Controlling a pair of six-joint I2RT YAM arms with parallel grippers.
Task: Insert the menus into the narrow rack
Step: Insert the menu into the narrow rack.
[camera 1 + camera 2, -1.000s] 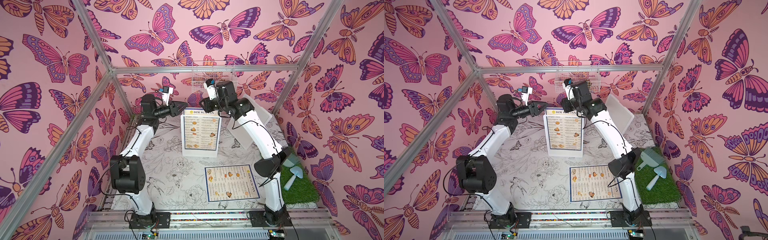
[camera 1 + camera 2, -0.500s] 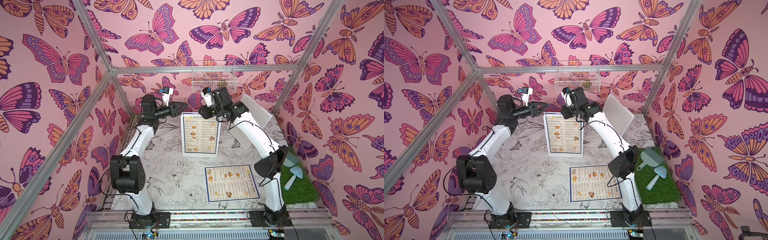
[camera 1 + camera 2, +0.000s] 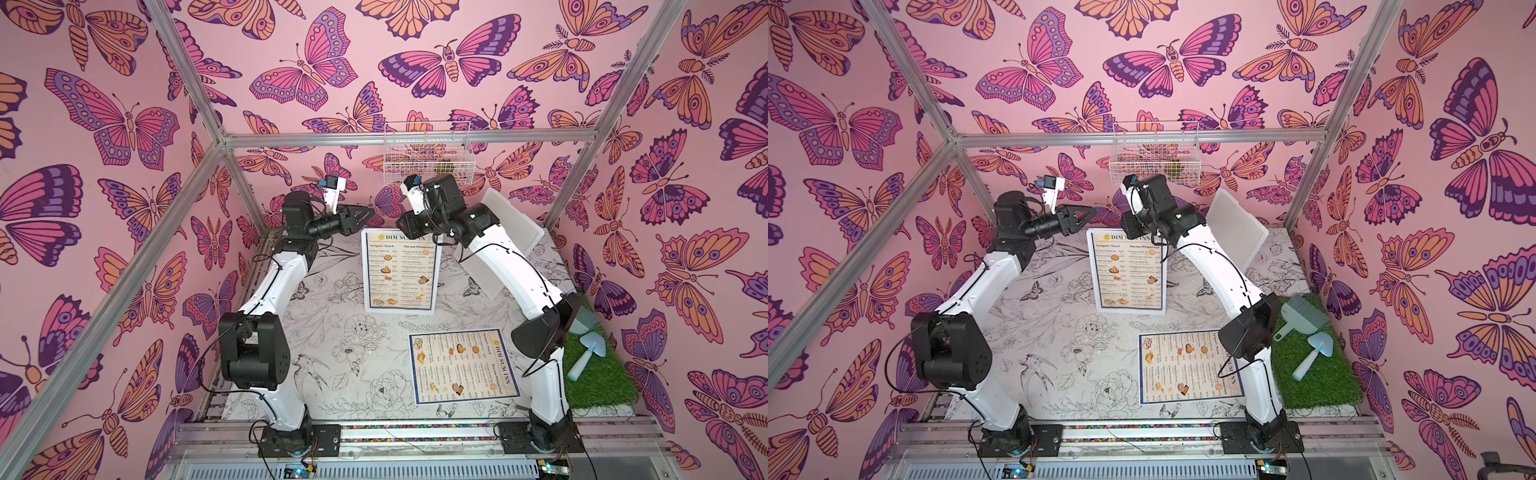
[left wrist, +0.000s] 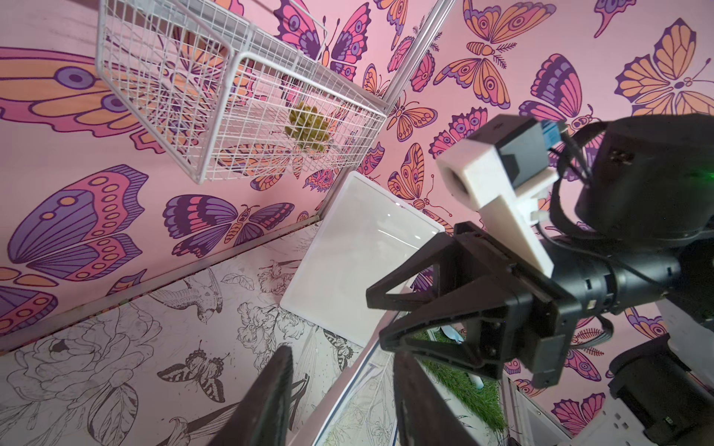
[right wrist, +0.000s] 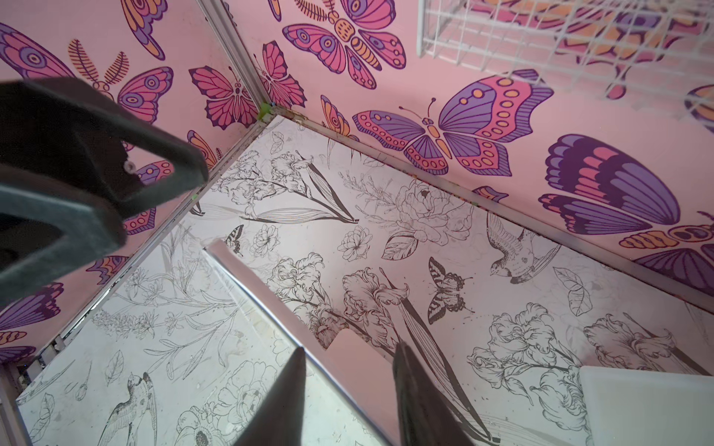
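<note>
The left gripper (image 3: 370, 212) is held with its jaws apart and nothing between them, just beside the upper left corner of the standing menu (image 3: 400, 270). That menu is seated upright in what is taken to be the narrow rack (image 5: 239, 347), a clear holder at the back middle of the table (image 3: 332, 332). The right gripper (image 4: 374, 318) is likewise seen spread and empty, poised at that menu's upper right corner. Further right and nearer the front, the second menu (image 3: 463, 368) is laid flat on the table beside the right arm, not yet inserted. Several faults can be foreseen. The rack could be tipped or slid if it is clipped by either gripper, since both are crowded near its top, and the two grippers could be knocked together. The flat menu, thin and flush with the table, may be missed or merely pushed along when a pinch is tried. Once lifted it is likely to sag, so its lower edge could be caught on the rack's lip or the seated menu and be buckled rather than slid in.
</note>
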